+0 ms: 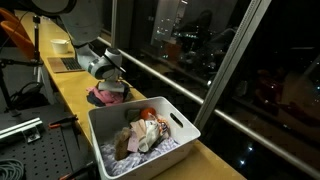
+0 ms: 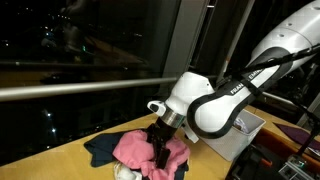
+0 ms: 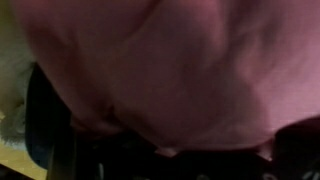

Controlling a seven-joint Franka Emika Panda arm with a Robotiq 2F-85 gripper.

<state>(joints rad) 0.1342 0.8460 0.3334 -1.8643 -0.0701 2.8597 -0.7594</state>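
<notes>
On the tabletop (image 1: 68,88) beside the bin (image 1: 165,155), the fingers (image 2: 158,150) are pressing, spread apart, into a pink cloth (image 2: 135,148) lying over a dark cloth (image 2: 100,148).

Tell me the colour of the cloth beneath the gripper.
Pink. The cloth lies on a dark garment; clearest in an exterior view.

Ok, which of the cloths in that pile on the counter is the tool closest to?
The pink cloth: the tool is down on it, and it fills the wrist view. The dark blue cloth lies under it, off to the side.
</notes>
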